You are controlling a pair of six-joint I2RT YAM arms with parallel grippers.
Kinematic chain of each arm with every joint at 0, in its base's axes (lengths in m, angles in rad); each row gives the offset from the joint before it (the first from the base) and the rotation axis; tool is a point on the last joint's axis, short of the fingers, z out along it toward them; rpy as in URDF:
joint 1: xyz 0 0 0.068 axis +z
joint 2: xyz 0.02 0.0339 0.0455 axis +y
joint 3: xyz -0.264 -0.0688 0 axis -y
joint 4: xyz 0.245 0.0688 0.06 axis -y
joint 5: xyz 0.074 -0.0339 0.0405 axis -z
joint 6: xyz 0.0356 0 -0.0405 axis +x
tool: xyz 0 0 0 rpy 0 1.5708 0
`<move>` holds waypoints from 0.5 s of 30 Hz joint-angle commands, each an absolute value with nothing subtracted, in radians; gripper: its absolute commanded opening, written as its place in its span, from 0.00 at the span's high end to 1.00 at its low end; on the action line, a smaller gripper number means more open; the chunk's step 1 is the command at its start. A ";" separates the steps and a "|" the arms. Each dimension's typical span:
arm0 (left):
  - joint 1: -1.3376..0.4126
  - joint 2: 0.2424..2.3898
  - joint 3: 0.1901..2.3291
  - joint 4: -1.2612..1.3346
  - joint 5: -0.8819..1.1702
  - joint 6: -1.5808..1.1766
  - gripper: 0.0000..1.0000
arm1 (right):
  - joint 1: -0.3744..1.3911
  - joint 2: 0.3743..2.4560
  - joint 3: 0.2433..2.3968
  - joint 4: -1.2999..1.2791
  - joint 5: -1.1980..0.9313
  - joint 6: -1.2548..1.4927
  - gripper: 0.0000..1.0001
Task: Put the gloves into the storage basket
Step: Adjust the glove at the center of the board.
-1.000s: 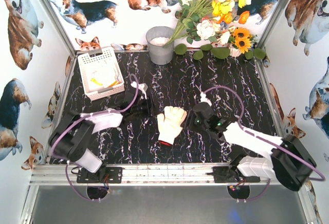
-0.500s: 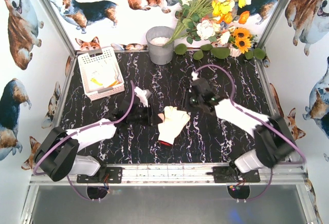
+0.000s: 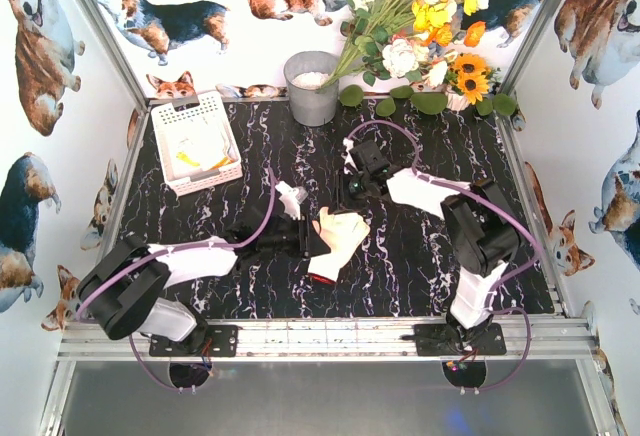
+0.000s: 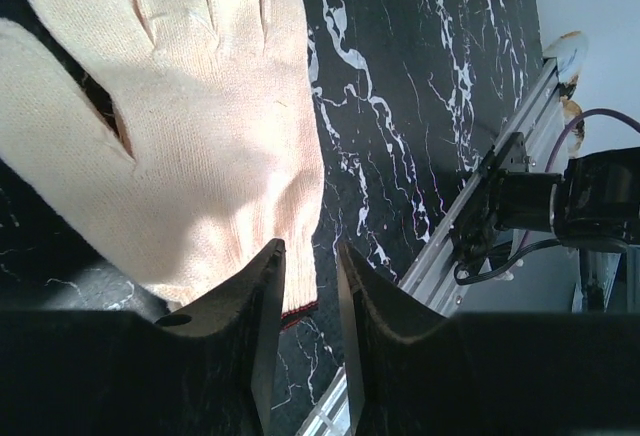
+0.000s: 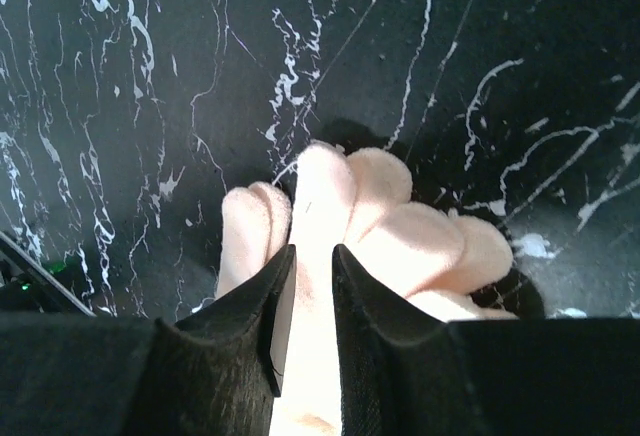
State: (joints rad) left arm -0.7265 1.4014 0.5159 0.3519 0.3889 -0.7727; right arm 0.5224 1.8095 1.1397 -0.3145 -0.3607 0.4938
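Observation:
A white knit glove (image 3: pixel 338 237) with a red-edged cuff lies flat mid-table, fingers pointing away. It fills the upper left of the left wrist view (image 4: pixel 200 136), and its fingertips show in the right wrist view (image 5: pixel 400 246). My left gripper (image 3: pixel 312 239) is at the glove's left edge, low, jaws nearly together and empty (image 4: pixel 310 246). My right gripper (image 3: pixel 351 190) hangs over the glove's fingertips, jaws nearly together and empty (image 5: pixel 313 248). The white lattice storage basket (image 3: pixel 207 182) stands at the back left with white and yellow gloves (image 3: pixel 195 146) inside.
A grey metal bucket (image 3: pixel 312 91) stands at the back centre, with a bunch of flowers (image 3: pixel 420 26) to its right. Printed walls close three sides. The aluminium rail (image 3: pixel 300 336) runs along the near edge and also shows in the left wrist view (image 4: pixel 480 226).
My left gripper slid right until it reached the glove's left edge. My right arm swung left and towards the back, from beside the glove to above its fingertips. The glove stayed put.

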 commanded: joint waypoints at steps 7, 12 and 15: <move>-0.749 1.492 0.483 0.457 0.390 -0.772 0.79 | 0.523 1.905 1.227 -0.287 -0.429 0.450 0.77; -0.749 1.507 0.465 0.474 0.377 -0.776 0.79 | 0.523 1.922 1.243 -0.281 -0.415 0.448 0.76; -0.748 1.516 0.455 0.471 0.370 -0.779 0.79 | 0.523 1.930 1.246 -0.276 -0.411 0.448 0.76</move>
